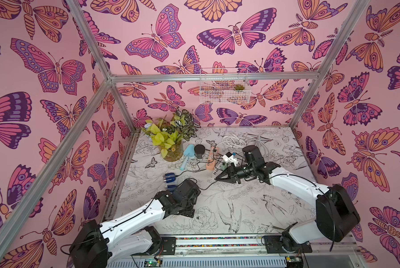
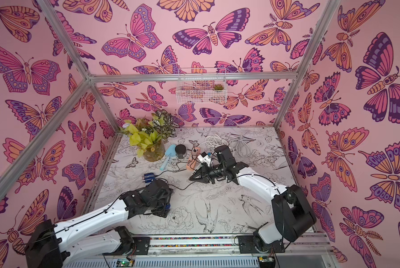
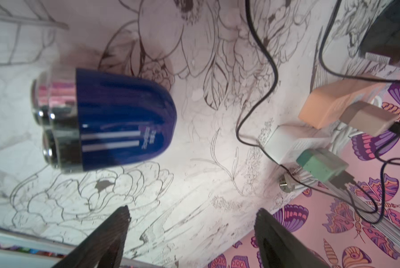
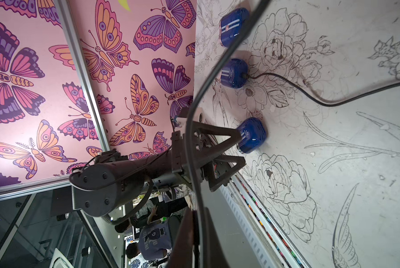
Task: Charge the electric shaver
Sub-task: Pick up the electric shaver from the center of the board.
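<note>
**Shaver awaits its lead.** At the near left of the tabletop (image 1: 252, 208), the left claw (image 3: 193, 210) stands wide with nothing between its fingers. The electric shaver (image 4: 251, 134) lies on its side just off one fingertip. Just beyond it, a second shaver (image 4: 234, 73) already has a charging lead (image 4: 329, 104) in its rounded end, and a third shaver (image 4: 232, 25) lies farther still. Toward the middle, the right claw (image 1: 217, 178) is pinched tight on what looks like a black cable (image 4: 195, 111), which the right wrist view shows running between its fingers. Whether this is the same lead cannot be told. Farther back, a peach power strip (image 3: 333, 99) carries plug-in adapters.

The step in hand appears to be steadying the near shaver for plugging. Done well, the left claw would straddle the blue body, clear of the shiny cutting heads. It would then close squarely so the smooth shell does not squirt out. The rounded end should face the right claw, and both arms should avoid snagging the lead seated in the second shaver.
</note>
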Controlling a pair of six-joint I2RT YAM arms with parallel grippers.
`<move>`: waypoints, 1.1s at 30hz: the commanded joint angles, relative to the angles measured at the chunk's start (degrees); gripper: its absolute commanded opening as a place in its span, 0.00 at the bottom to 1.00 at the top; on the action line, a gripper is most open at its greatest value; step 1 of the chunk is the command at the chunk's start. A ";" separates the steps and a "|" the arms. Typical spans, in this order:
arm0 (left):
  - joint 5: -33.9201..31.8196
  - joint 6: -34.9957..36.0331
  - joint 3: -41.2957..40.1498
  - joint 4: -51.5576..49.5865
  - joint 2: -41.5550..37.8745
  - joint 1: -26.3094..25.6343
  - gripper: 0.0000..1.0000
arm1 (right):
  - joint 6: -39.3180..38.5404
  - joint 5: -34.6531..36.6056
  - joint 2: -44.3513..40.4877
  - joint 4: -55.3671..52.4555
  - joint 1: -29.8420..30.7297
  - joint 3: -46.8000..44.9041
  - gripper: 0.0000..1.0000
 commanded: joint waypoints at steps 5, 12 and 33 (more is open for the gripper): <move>-4.94 -34.67 -5.52 1.50 2.92 2.37 0.88 | -1.16 -1.31 -0.21 -1.10 0.28 1.75 0.00; -5.12 -34.16 -7.37 1.77 2.75 7.38 0.89 | 0.19 -0.82 0.37 0.41 0.24 1.66 0.00; 5.92 -24.04 0.02 -10.10 13.73 12.67 0.72 | 1.88 0.27 0.26 2.32 0.21 -0.14 0.00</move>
